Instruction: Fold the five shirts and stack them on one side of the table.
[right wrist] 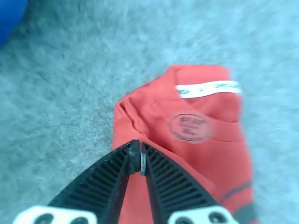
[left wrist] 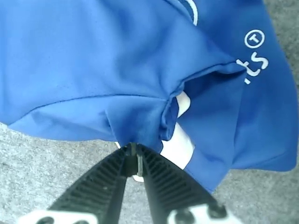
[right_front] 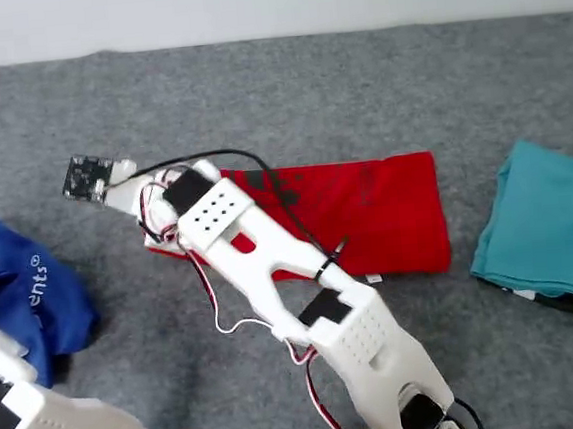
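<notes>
Seen from above, a folded red shirt (right_front: 367,212) lies mid-bench (right_front: 306,92), with a blue shirt (right_front: 22,288) at the left edge and a teal shirt (right_front: 548,222) at the right. The wrist views show more: the left end effector (left wrist: 135,161) is shut above the blue shirt's hem. The right end effector (right wrist: 137,158) is over the red shirt's label end, fingers together.

Shirt (right_front: 377,217) between heap (right_front: 22,288) and stack (right_front: 553,221)
</notes>
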{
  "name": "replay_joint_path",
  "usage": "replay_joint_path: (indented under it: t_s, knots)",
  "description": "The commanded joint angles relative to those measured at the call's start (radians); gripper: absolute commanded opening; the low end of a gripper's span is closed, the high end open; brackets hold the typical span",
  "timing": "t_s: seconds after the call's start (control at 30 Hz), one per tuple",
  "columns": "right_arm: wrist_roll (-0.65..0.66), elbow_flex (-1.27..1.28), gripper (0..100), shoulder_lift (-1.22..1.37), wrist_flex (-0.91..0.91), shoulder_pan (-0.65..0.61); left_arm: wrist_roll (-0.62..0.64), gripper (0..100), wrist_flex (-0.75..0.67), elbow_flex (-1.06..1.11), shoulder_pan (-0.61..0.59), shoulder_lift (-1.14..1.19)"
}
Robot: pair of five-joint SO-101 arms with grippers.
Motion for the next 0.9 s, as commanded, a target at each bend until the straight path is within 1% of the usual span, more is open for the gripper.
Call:
replay_joint_path:
  t_s: [0.0, 0.17, 0.3, 0.43, 0.63, 0.7, 0.8, 0.87]
  knots:
    - [0.003, -0.058, 1.0, 0.082, -0.047, 0.002, -0.008, 1, -0.011, -0.005, -0.006, -0.061]
    - [0.003, -0.135, 1.0, 0.137, -0.035, 0.010, -0.008, 1, -0.011, -0.005, -0.006, -0.063]
    - [0.002, -0.284, 1.0, 0.110, 0.073, 0.013, -0.008, 1, -0.012, -0.005, -0.006, -0.063]
    - [0.002, -0.442, 1.0, 0.102, 0.240, 0.036, -0.008, 1, -0.015, -0.005, -0.006, -0.061]
    - [-0.005, -0.603, 1.1, 0.105, 0.561, 0.096, -0.008, 1, -0.017, -0.005, -0.006, -0.057]
    - [-0.006, -0.598, 0.9, 0.102, 0.607, 0.111, -0.008, 1, -0.017, -0.005, -0.005, -0.057]
    - [-0.068, -0.545, 1.1, 0.082, 0.602, 0.160, -0.006, 1, -0.017, -0.005, -0.002, -0.057]
    - [-0.075, -0.491, 1.1, 0.067, 0.602, 0.176, -0.006, 1, -0.017, -0.005, 0.000, -0.060]
